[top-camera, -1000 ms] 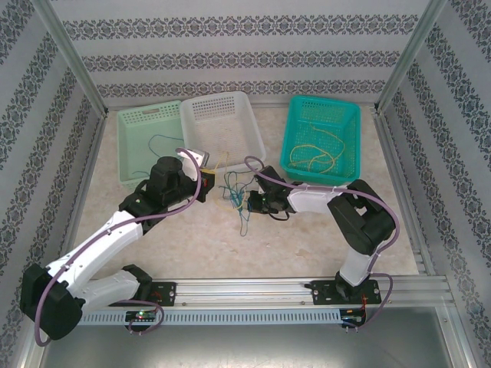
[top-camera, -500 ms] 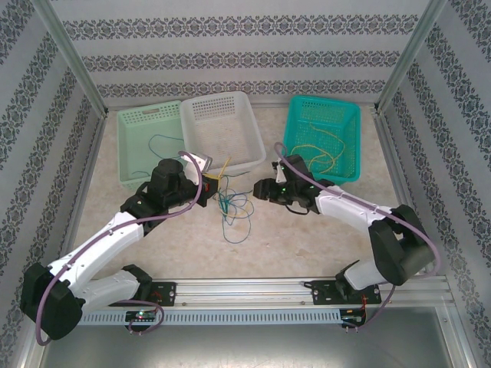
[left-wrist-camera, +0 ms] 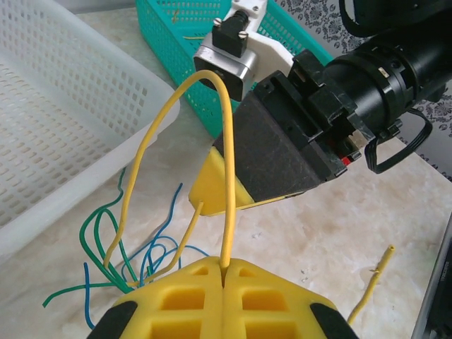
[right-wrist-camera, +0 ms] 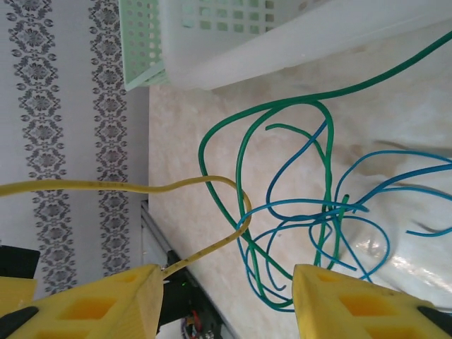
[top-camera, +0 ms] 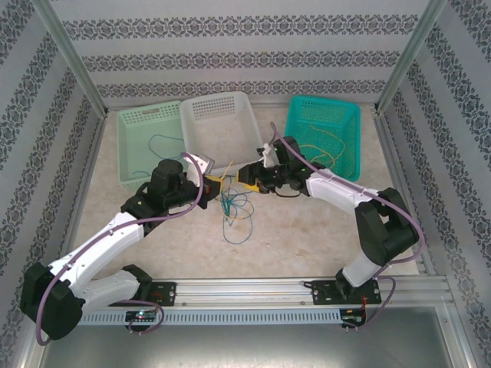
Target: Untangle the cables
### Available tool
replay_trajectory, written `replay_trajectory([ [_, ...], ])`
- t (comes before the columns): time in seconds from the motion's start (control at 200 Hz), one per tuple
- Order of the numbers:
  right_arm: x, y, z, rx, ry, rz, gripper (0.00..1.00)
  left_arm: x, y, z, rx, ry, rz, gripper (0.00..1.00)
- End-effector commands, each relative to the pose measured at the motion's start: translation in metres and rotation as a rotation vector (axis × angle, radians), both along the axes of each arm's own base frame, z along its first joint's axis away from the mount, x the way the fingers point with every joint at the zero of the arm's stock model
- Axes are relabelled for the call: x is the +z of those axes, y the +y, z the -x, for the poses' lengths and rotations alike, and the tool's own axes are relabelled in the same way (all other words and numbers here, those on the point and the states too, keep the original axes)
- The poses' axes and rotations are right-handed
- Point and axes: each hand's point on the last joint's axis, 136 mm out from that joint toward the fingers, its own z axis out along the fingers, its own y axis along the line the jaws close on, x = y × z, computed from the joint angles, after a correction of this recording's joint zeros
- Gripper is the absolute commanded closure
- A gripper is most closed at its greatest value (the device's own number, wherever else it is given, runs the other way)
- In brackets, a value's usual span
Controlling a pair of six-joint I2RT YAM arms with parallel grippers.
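A loose tangle of green and blue cables (top-camera: 234, 207) lies on the table between the arms, close in the right wrist view as green (right-wrist-camera: 240, 162) and blue (right-wrist-camera: 304, 205) loops. My left gripper (top-camera: 213, 182) is shut on a yellow cable (left-wrist-camera: 226, 176), which arches up from its closed tips (left-wrist-camera: 224, 272) and drops into the tangle (left-wrist-camera: 120, 244). My right gripper (top-camera: 247, 176) hovers just beyond it, open (right-wrist-camera: 229, 300), nothing between its fingers. The yellow cable (right-wrist-camera: 212, 181) ends against its left finger (right-wrist-camera: 127, 296).
Three baskets line the back: mint green (top-camera: 130, 165) holding a thin cable, white (top-camera: 249, 138), and teal (top-camera: 295, 126) holding yellow cable (top-camera: 318, 157). Another loose yellow cable end (left-wrist-camera: 381, 263) lies on the table beside my left gripper.
My right gripper has lifted off the tangle and moved back and left, close to the left gripper. The tangle has spread slightly. The left gripper has held its place.
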Motion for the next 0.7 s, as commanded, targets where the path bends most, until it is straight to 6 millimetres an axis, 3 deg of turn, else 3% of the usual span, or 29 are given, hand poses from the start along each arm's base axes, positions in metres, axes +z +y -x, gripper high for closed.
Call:
replay_trajectory([
  [0.0, 0.007, 0.012, 0.007, 0.051, 0.068, -0.062, 0.50, 0.008, 0.000, -0.001, -0.023, -0.060, 0.010, 1.00],
  [0.16, 0.000, 0.010, 0.005, 0.035, 0.113, -0.057, 0.49, 0.007, 0.001, 0.000, -0.028, -0.066, -0.002, 1.00],
  [0.525, 0.003, -0.007, -0.003, -0.027, 0.135, -0.111, 0.51, 0.001, 0.006, 0.001, -0.009, -0.069, -0.020, 1.00],
  [0.694, 0.003, -0.005, -0.008, -0.031, 0.146, -0.126, 0.52, 0.003, 0.007, 0.001, -0.009, -0.073, -0.023, 1.00],
])
